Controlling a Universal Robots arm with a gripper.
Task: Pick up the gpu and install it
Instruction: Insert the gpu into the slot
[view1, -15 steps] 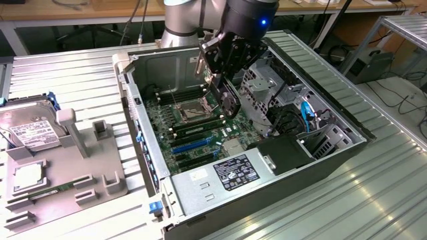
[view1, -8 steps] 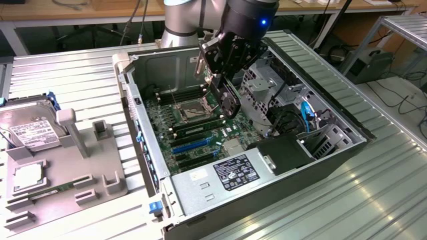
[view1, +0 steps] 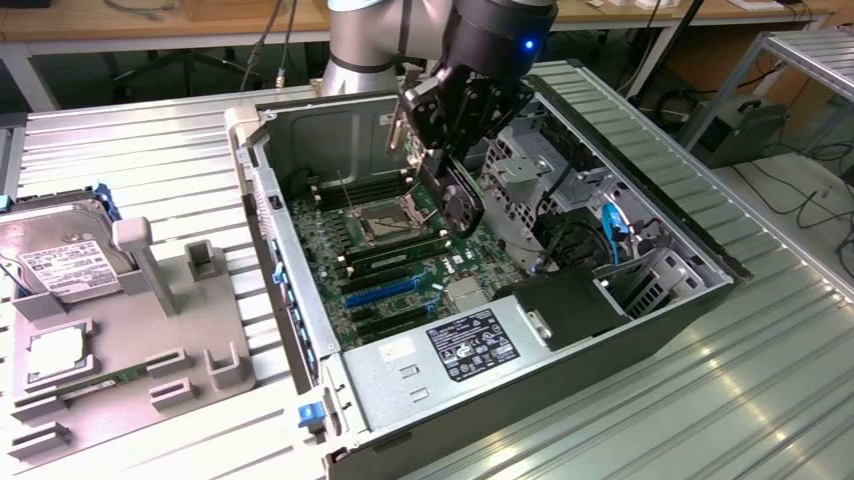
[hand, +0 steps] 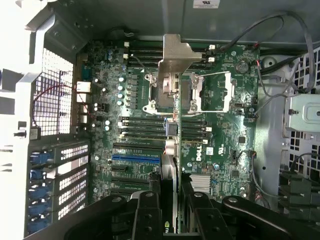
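Note:
My gripper (view1: 447, 165) hangs over the open computer case (view1: 287, 300) and is shut on the gpu (view1: 461, 205), a thin dark card held on edge above the motherboard (view1: 400, 250). In the wrist view the gpu (hand: 171, 150) appears edge-on between my two black fingers (hand: 150, 212), with its silver bracket (hand: 175, 55) at the far end. My gripper (hand: 171, 200) grips the card around its middle. The card floats above the memory slots and the CPU socket (hand: 187, 92), clear of the board. The blue expansion slot (hand: 136, 156) lies off to one side of the card.
A silver hard drive (view1: 60, 250) and a grey fixture tray (view1: 120, 340) sit at the exterior view's left. Inside the case, the labelled power supply (view1: 461, 345), drive cage (view1: 527, 170) and cables (view1: 607, 230) crowd the exterior view's right side.

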